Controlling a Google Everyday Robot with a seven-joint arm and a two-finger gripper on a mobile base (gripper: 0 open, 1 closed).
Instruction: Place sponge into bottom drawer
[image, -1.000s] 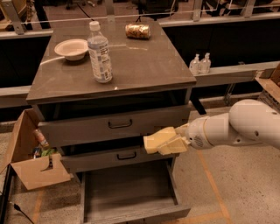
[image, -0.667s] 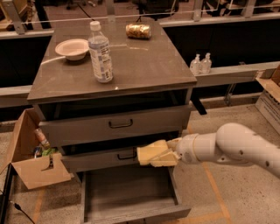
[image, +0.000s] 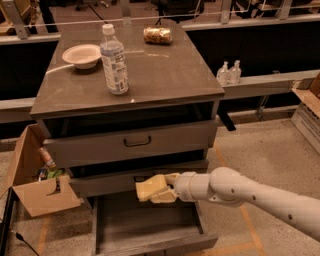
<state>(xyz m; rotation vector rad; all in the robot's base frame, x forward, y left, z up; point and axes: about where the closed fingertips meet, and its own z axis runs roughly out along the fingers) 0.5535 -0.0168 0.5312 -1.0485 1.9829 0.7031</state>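
The sponge (image: 149, 188) is a pale yellow block held in front of the middle drawer, just above the back of the open bottom drawer (image: 150, 227). My gripper (image: 159, 190) is shut on the sponge; its cream arm reaches in from the right. The bottom drawer is pulled out and its grey inside shows nothing in it. The sponge hangs clear of the drawer floor.
On the cabinet top stand a white bowl (image: 81, 54), a water bottle (image: 114, 60) and a can (image: 157, 35). The top drawer's black handle (image: 137, 142) faces me. An open cardboard box (image: 35, 180) sits at the left; two small bottles (image: 229, 72) stand on a ledge at the right.
My arm has carried the sponge left and down, from the right side of the middle drawer front to above the open bottom drawer.
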